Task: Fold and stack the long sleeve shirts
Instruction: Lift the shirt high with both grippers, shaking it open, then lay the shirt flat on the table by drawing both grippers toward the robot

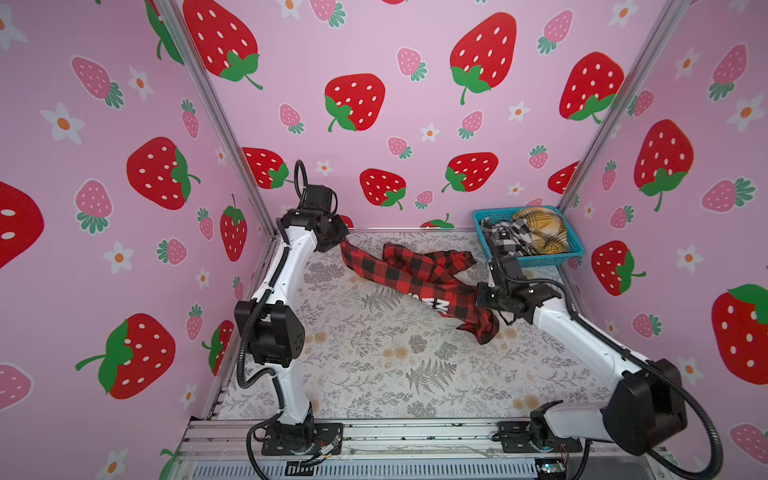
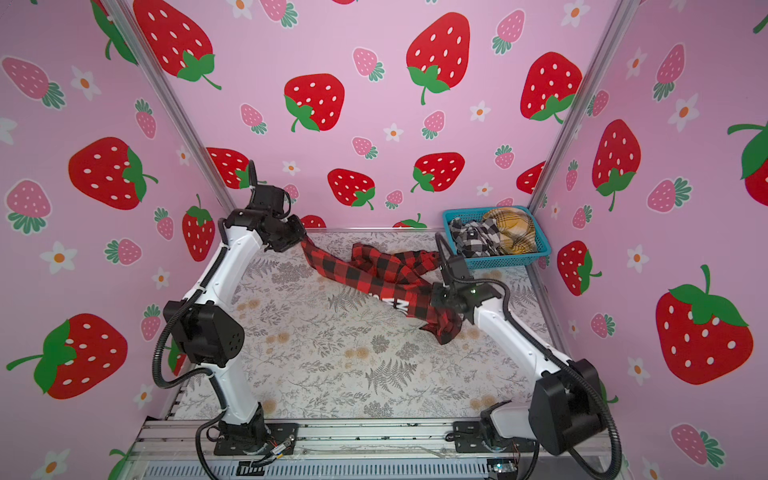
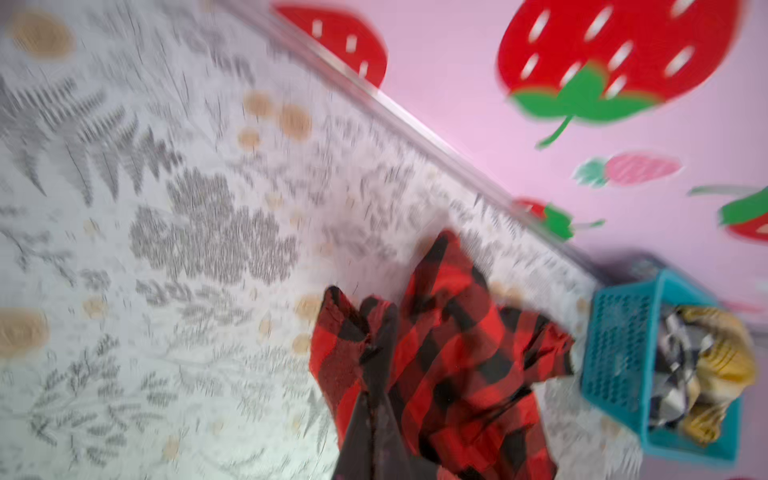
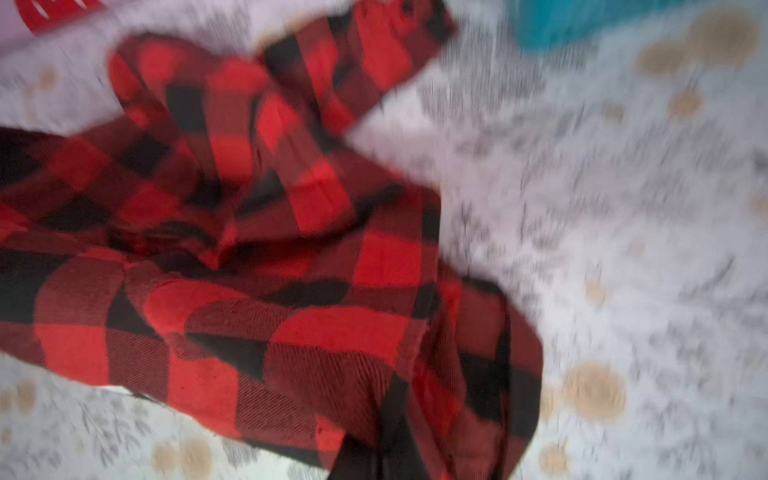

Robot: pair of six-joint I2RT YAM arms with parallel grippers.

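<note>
The red-and-black check long sleeve shirt (image 1: 415,274) (image 2: 374,274) hangs stretched and twisted between both grippers, above the floral table. White letters show on its lower part. At the back left, my left gripper (image 1: 343,239) (image 2: 305,241) is shut on one end of it. My right gripper (image 1: 478,297) (image 2: 434,297) is shut on the other end at the right, and a loose fold droops below it. Both wrist views are blurred; in each, dark shut fingers (image 3: 372,365) (image 4: 392,415) pinch the red cloth (image 3: 449,365) (image 4: 270,291).
A teal basket (image 1: 540,261) (image 2: 498,262) (image 3: 615,332) stands at the back right corner. It holds a black-and-white check shirt (image 1: 505,239) (image 2: 473,237) and a mustard-yellow plaid shirt (image 1: 540,230) (image 2: 513,228). Pink strawberry walls close in three sides.
</note>
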